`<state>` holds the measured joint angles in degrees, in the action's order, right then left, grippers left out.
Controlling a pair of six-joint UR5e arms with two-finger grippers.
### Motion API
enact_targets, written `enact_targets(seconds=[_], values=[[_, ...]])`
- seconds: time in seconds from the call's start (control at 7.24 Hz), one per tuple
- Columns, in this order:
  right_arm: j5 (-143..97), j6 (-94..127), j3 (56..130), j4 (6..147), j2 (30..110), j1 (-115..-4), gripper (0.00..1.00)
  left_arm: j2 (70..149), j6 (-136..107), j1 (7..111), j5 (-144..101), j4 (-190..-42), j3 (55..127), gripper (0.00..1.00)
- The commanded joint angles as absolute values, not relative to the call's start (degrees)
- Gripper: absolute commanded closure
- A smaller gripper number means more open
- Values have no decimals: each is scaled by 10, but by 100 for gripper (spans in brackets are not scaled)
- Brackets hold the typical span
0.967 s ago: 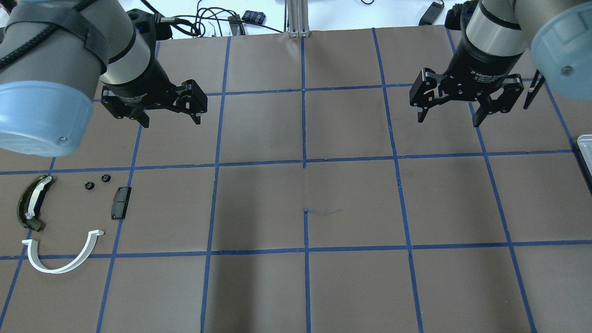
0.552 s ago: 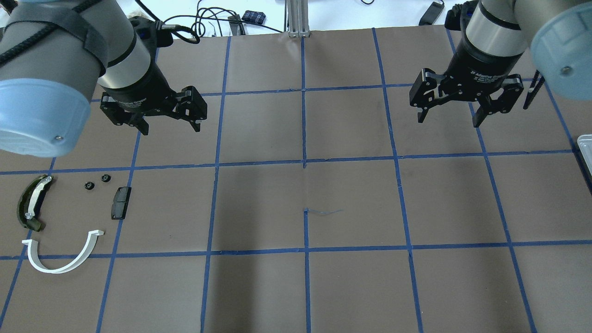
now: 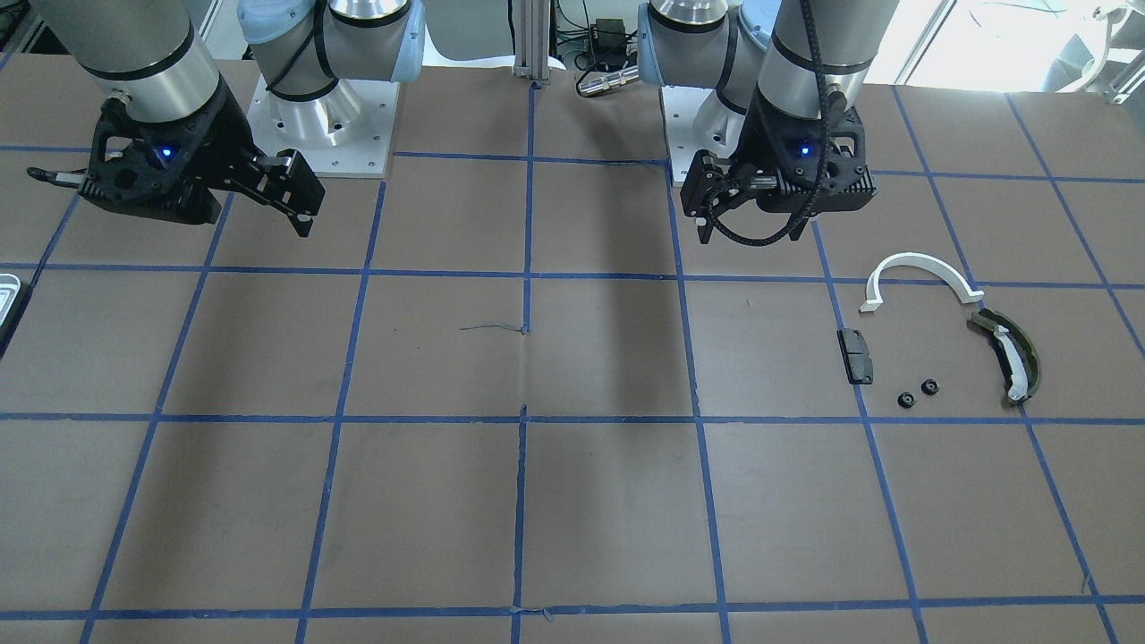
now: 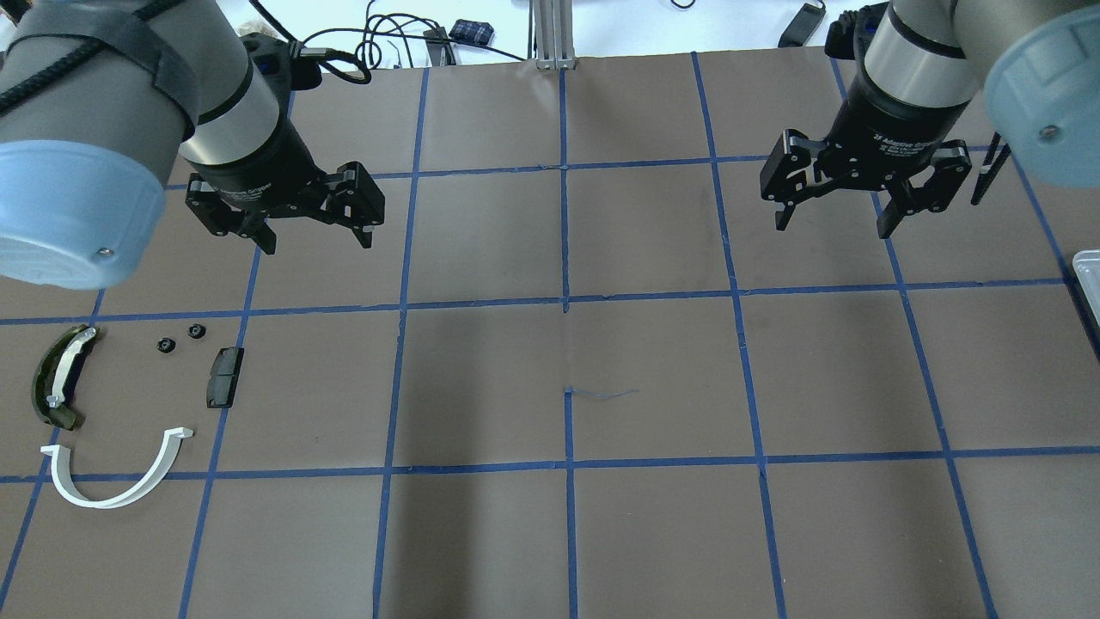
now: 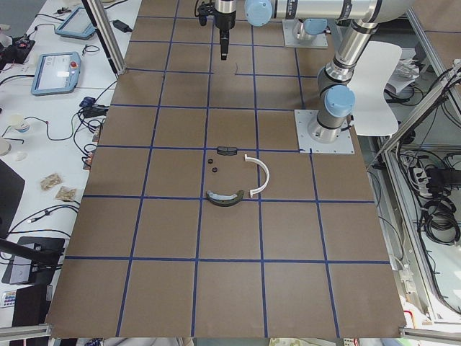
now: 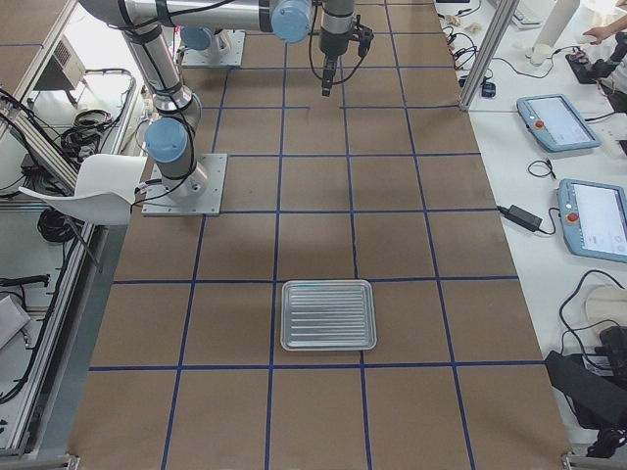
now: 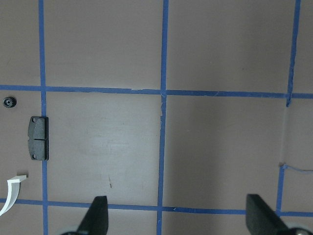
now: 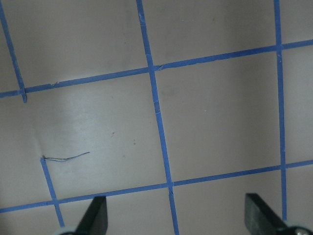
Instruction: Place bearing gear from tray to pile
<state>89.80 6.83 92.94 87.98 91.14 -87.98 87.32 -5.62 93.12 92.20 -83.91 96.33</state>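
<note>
Bearing gears (image 4: 166, 346), two small black ones, are seen lying near the worktop's left edge in the pile (image 4: 60, 374) of loose parts, just beside the black block (image 4: 224, 376). Beyond them the left gripper (image 4: 316, 242) has been shifted only slightly over the last second and is held wide open with nothing in it, as is the unmoved right gripper (image 4: 834, 225). At the right edge the tray (image 4: 1091, 271) is shown bare, so the transfer is judged unfinished.
</note>
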Motion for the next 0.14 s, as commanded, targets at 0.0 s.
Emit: enact_targets(seconds=[0.0], values=[[897, 69, 929, 880, 911, -880, 0, 875, -56, 930, 922, -838, 963, 0]])
